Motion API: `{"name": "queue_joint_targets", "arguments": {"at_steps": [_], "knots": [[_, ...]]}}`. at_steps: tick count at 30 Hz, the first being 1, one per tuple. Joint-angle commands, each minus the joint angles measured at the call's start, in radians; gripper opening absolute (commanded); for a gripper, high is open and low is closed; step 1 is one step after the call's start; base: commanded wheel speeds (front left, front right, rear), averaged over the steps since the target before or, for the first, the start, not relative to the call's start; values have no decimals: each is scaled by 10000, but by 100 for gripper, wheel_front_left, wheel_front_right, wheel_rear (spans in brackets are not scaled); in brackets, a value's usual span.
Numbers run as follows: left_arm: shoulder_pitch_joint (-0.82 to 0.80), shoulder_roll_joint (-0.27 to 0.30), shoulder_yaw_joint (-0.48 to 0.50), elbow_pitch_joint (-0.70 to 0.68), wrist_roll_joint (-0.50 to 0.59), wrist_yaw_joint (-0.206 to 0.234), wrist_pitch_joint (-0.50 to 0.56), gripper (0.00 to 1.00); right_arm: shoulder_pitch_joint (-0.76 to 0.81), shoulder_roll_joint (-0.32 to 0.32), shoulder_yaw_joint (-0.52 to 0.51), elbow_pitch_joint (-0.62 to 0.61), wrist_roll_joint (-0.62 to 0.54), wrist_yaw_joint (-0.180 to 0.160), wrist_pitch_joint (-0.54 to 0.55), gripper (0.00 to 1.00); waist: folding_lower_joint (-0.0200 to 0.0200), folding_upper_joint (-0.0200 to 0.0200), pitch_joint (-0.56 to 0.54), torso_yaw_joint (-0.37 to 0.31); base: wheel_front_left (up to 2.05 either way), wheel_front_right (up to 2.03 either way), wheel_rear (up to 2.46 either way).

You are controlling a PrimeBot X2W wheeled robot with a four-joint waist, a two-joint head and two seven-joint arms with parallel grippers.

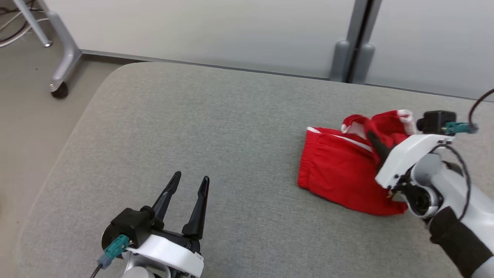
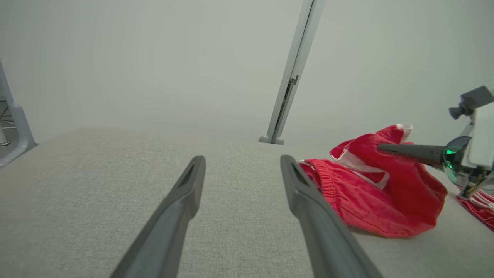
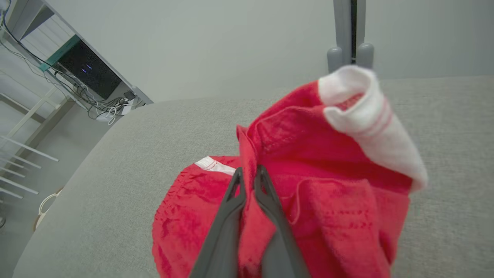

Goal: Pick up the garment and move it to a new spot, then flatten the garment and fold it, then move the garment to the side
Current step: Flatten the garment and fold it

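Head view puts the red garment on the right half of the grey padded surface. It is partly bunched, with its gathered waistband lying flat toward the middle and its far part drawn up into a peak. The right gripper is the reason for that peak: its two fingers are pinched together on a fold of the red cloth. The right wrist view shows this plainly, with fabric rising between and past the tips and a white-trimmed hem flopping over above them. Holding a single fold near the top lets the rest hang or drag free, which suits folding the raised part over the part lying flat. How much of it has left the surface is hard to judge from here; the lower edge seems to rest on it. The left gripper hovers empty with its fingers spread wide, well apart from the cloth. It is probably held clear while the right gripper folds the garment alone.
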Motion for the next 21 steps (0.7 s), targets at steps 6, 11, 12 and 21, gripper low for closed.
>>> {"name": "queue_joint_targets", "arguments": {"at_steps": [6,11,12,21], "knots": [[-74,-27,-60,171,-16,-58,-20,100,-426,529,392,569,-33,6,-193,0,0,0,-9,615,0,0,0],[-111,-67,-76,269,-31,-54,-26,100,-707,1039,717,1122,-43,6,-140,0,0,0,-1,778,0,0,0],[-120,-75,-80,296,-31,-54,-27,100,-742,1106,810,1224,-44,6,-81,0,0,0,-1,789,0,0,0],[-173,-109,7,502,-66,12,-34,100,-890,1856,1495,1974,-18,6,5,100,0,0,-82,567,0,0,0]]}}
